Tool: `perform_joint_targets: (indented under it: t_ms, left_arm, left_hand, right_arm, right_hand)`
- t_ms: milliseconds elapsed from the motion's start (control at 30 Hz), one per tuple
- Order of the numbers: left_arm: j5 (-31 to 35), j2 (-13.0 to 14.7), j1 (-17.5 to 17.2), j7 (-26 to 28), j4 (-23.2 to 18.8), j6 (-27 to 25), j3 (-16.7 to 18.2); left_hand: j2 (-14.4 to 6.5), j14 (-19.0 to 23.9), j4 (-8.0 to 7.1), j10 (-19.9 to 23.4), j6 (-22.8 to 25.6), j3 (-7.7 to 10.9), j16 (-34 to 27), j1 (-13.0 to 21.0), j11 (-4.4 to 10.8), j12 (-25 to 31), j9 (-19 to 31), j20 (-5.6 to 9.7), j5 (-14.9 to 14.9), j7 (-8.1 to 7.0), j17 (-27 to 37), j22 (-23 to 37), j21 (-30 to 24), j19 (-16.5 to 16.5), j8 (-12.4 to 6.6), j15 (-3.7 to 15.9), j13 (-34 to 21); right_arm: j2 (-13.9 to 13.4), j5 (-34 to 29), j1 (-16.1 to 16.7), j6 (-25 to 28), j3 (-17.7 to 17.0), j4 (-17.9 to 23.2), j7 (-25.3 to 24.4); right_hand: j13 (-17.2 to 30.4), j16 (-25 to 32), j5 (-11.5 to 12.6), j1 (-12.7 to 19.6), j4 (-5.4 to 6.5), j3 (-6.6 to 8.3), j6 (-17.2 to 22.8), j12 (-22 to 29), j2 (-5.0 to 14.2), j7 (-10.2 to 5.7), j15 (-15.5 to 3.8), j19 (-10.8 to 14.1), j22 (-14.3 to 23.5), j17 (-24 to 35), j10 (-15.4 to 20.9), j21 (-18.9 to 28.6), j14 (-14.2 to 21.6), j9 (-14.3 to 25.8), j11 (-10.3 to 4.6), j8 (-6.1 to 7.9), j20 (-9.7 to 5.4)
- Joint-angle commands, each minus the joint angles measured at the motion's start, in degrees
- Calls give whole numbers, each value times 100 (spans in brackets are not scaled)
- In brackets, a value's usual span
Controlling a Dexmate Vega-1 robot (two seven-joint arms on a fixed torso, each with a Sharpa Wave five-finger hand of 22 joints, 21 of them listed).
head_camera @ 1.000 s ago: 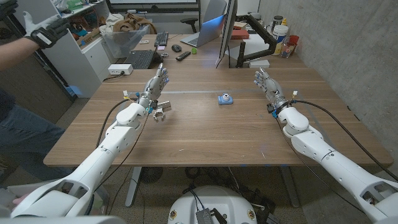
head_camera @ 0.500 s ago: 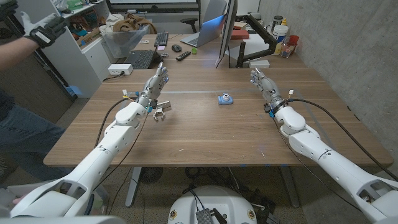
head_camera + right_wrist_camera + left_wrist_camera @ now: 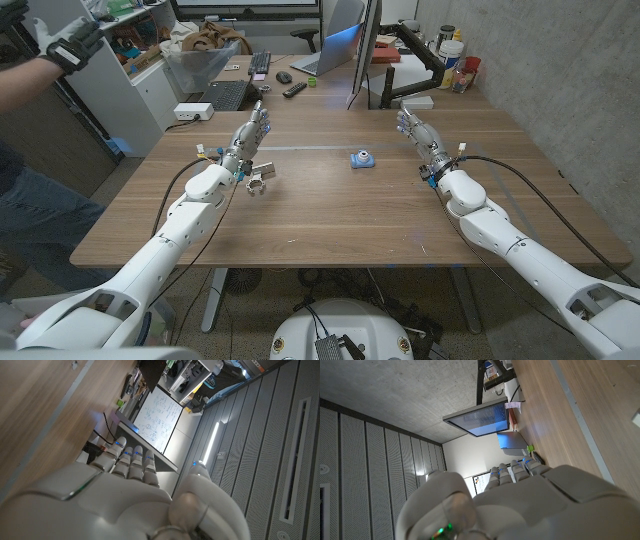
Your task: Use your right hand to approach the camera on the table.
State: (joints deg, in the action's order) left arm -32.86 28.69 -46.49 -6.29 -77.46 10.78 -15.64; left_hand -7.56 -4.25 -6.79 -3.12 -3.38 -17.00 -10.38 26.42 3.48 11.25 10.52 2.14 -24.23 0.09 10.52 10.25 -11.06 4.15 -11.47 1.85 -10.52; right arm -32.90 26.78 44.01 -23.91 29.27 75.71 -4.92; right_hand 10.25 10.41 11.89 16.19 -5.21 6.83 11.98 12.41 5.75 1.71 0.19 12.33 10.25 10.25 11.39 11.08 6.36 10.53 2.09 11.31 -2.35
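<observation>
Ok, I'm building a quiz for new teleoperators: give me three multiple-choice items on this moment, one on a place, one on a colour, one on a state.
1. Where is the camera?
A. on the table between the two hands
B. in the left hand
C. on the floor

2. What colour is the camera?
A. red
B. blue
C. black

3. What is the right hand doing?
A. gripping the camera
B. pressing the keyboard
C. holding nothing, apart from the camera

Key: 1 A, it sits on the wooden table mid-way across; 2 B, its body is blue; 3 C, bare wood separates hand and camera.
</observation>
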Motion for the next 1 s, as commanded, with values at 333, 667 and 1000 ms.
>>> perform_joint_targets:
  t_ms: [333, 667, 1000]
  left_arm:
    - [25, -32, 65, 16, 44, 49, -34]
    - [38, -54, 99, 21, 83, 47, -50]
    - [91, -27, 119, 78, 19, -14, -79]
  left_hand:
    - [-29, -27, 1, 30, 26, -21, -46, 82, 0, 23, 12, 22, 12, -29, 9, 16, -23, 53, -15, 22, -34]
    - [-30, -27, 0, 34, 39, -21, -46, 85, -1, 24, 12, 19, 15, -19, 9, 16, -24, 58, -18, 14, -34]
    - [-30, -26, -3, 33, 44, -23, -46, 88, 8, 22, 13, -9, 20, -23, 10, 16, -27, 61, -16, 15, -33]
  right_arm:
    - [72, -596, -229, -277, 132, -229, -112]
    - [109, -810, -353, -353, 213, -369, -102]
    - [119, -930, -411, -457, 243, -435, -89]
  right_hand:
    - [29, 57, 30, 80, -64, 50, 49, 46, -9, -108, -44, 57, 23, 15, 61, 44, 87, 13, -85, 20, -114]
    - [29, 46, 34, 146, -121, 51, 77, 43, -62, -173, -36, 60, 19, 6, 78, 43, 102, 13, -162, 24, -74]
    - [30, 39, 40, 195, -153, 63, 93, 34, -72, -206, -12, 50, 19, 2, 74, 38, 111, 14, -206, 24, -63]
